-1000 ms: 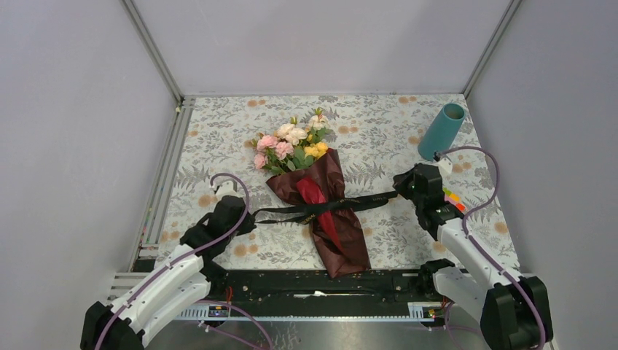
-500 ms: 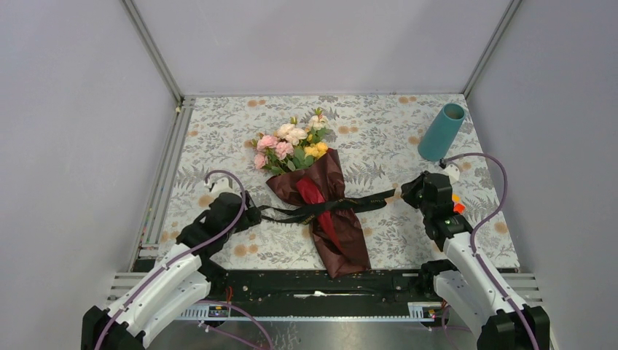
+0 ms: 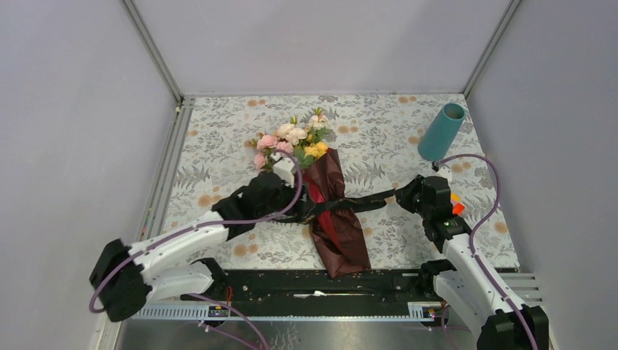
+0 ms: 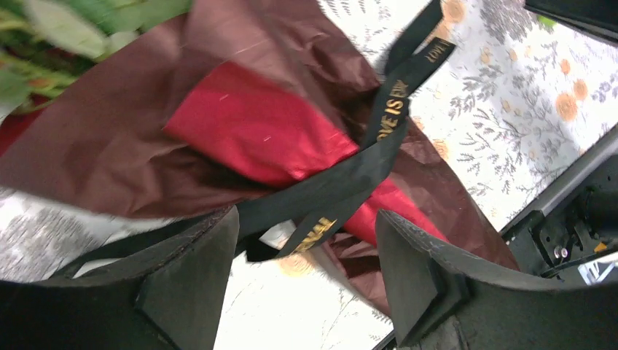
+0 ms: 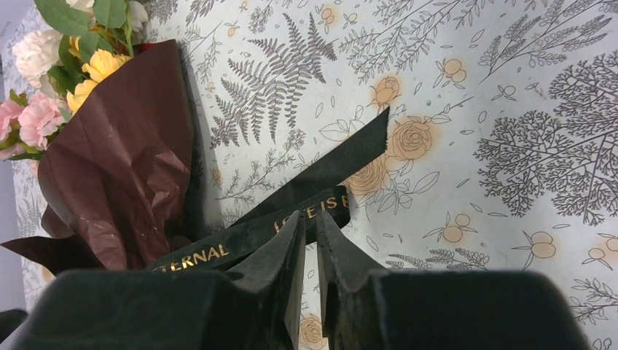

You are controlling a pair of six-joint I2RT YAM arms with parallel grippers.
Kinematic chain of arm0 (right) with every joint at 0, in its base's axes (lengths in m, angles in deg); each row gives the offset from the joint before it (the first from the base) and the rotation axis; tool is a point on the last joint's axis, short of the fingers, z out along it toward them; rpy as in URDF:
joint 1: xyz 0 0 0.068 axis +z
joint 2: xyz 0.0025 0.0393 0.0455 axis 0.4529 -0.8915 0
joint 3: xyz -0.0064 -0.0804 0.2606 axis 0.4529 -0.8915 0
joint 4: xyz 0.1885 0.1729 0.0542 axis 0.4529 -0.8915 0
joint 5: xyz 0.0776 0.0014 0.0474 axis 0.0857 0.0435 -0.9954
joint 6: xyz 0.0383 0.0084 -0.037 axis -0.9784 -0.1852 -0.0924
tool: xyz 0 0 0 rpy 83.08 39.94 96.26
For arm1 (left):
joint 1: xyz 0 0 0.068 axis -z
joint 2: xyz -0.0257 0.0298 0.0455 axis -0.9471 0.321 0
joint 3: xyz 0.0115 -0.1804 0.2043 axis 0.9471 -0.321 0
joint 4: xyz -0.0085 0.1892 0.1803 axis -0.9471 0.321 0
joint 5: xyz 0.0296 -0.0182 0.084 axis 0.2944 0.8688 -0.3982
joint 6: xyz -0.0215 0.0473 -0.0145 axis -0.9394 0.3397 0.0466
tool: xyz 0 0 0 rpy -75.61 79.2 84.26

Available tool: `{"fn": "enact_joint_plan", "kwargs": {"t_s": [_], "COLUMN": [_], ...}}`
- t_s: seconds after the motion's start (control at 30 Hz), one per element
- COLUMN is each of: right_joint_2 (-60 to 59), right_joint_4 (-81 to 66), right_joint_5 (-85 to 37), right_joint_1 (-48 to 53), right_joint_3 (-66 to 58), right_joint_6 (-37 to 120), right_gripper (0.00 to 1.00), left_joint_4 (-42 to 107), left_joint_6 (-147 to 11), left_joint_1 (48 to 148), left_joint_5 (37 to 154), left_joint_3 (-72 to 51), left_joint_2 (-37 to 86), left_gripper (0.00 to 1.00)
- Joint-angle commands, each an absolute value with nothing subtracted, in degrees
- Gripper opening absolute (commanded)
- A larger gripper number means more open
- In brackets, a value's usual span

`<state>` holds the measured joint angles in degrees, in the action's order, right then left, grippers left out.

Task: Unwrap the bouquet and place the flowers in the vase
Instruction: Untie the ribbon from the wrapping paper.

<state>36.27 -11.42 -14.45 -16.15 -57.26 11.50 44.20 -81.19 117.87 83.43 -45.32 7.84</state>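
Observation:
The bouquet lies flat mid-table, its flowers [image 3: 290, 142] pink, cream and yellow above dark maroon paper [image 3: 339, 233]. A black ribbon [image 3: 353, 203] with gold lettering crosses the wrap. My left gripper [image 3: 297, 206] is at the wrap's left side, open wide. In the left wrist view the ribbon [image 4: 342, 182] runs just past the gap between its fingers [image 4: 193, 281], over the red inner paper [image 4: 270, 138]. My right gripper [image 3: 403, 195] is at the ribbon's right end, open only a crack, and the ribbon [image 5: 240, 237] lies on the cloth just beyond its tips [image 5: 311, 222]. The teal vase [image 3: 442, 131] stands far right.
A small multicoloured block toy [image 3: 455, 205] sits just right of my right gripper. The floral tablecloth [image 3: 218, 138] covers the table, with grey walls on three sides. A black rail [image 3: 321, 284] runs along the near edge between the arm bases.
My left gripper let go of the ribbon's left end, opened wide and moved right up to the wrap. My right gripper opened a crack and the ribbon's right end stayed as it was.

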Motion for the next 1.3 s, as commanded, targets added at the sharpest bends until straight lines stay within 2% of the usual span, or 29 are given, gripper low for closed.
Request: {"fn": "enact_joint_plan", "kwargs": {"t_s": [0.0,0.13,0.33,0.63,1.07,1.27], "right_joint_2": [36.09,36.33,36.08,34.35,32.92,32.52], "right_joint_4": [-10.9,-11.32,-11.62,-11.19,-10.9,-10.68], "right_joint_5": [-15.97,-17.66,-17.97,-18.45,-19.04,-19.04], "right_joint_1": [-16.38,-16.36,-16.38,-16.38,-16.37,-16.38], "right_joint_3": [-57.23,-57.39,-57.58,-57.23,-56.96,-57.0], "right_joint_6": [12.4,12.49,12.68,12.82,12.83,12.81], "right_gripper": [0.18,0.19,0.18,0.19,0.18,0.18], "left_joint_4": [35.66,33.45,32.27,30.45,29.92,30.6], "left_joint_6": [-76.42,-76.6,-77.37,-78.8,-79.16,-79.16], "left_joint_1": [119.88,120.06,120.13,120.12,121.57,122.16], "left_joint_5": [89.11,90.01,92.26,94.1,94.06,92.02], "left_joint_3": [-39.45,-37.63,-36.14,-36.9,-38.52,-38.26], "left_joint_2": [15.99,20.85,26.11,27.52,28.94,29.3], "left_gripper": [0.73,0.72,0.65,0.5,0.51,0.32]}}
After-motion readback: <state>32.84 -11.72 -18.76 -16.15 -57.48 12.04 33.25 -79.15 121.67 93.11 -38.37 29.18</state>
